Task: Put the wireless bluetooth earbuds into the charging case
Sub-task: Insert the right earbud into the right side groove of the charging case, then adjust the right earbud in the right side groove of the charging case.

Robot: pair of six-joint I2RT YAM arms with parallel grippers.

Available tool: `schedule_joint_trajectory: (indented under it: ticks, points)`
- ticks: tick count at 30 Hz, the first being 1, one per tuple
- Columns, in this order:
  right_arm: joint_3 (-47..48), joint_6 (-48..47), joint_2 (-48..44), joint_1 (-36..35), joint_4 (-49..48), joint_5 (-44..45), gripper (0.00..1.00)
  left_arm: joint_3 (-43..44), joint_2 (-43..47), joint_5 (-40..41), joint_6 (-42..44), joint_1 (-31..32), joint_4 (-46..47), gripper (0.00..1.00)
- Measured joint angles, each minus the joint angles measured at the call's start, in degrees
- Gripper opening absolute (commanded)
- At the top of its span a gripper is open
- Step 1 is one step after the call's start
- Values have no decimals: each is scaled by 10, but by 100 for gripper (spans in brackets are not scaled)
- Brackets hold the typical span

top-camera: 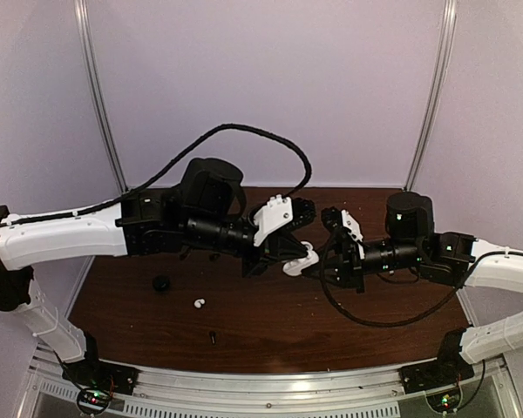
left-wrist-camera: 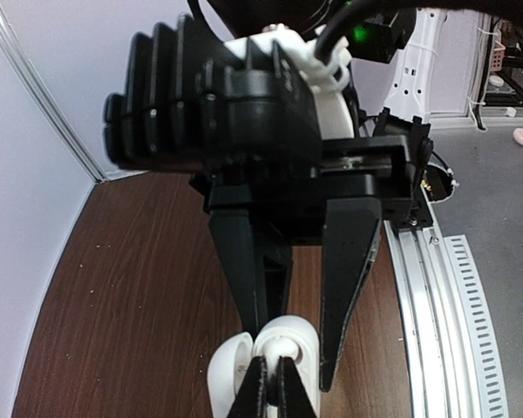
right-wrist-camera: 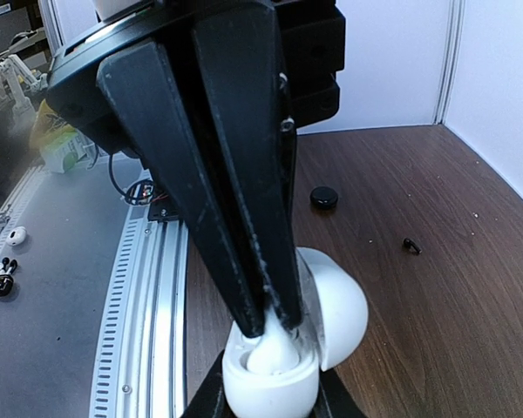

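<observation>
One earbud (right-wrist-camera: 270, 353) hides beneath the closed left pincer (right-wrist-camera: 275, 320); right pincer (left-wrist-camera: 296, 357) grips the charging case (right-wrist-camera: 275, 387).

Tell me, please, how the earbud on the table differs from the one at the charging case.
The loose earbud lies untouched on the table; the second earbud is pinched in the shut left claw at the open charging case. The loose earbud shows whole; the second earbud is mostly hidden. Both are white.

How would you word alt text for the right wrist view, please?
The left gripper, jaws shut on a white earbud, reaches down into the open white charging case, which the right gripper grips from both sides. Behind, a black puck and a small black bit lie on the brown table.
</observation>
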State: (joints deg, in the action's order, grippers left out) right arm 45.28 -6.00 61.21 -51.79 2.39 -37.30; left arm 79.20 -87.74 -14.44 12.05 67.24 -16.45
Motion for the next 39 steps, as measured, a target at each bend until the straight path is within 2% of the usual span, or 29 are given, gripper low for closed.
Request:
schedule_joint_trajectory:
  ticks: [6,14,23,28,39]
  points:
    - [0,2,0,0,8,0,0,0,-7,-1,0,1,2,0]
    - [0,2,0,0,9,0,0,1,-9,-3,-2,2,2,14]
    - [-5,2,-11,0,-10,-1,0,1,4,0,-5,4,-3,18]
    - [-5,1,-16,0,-20,-1,0,1,19,4,-5,4,-11,17]
    - [-5,0,-17,0,-20,-1,0,3,28,0,-5,4,-16,6]
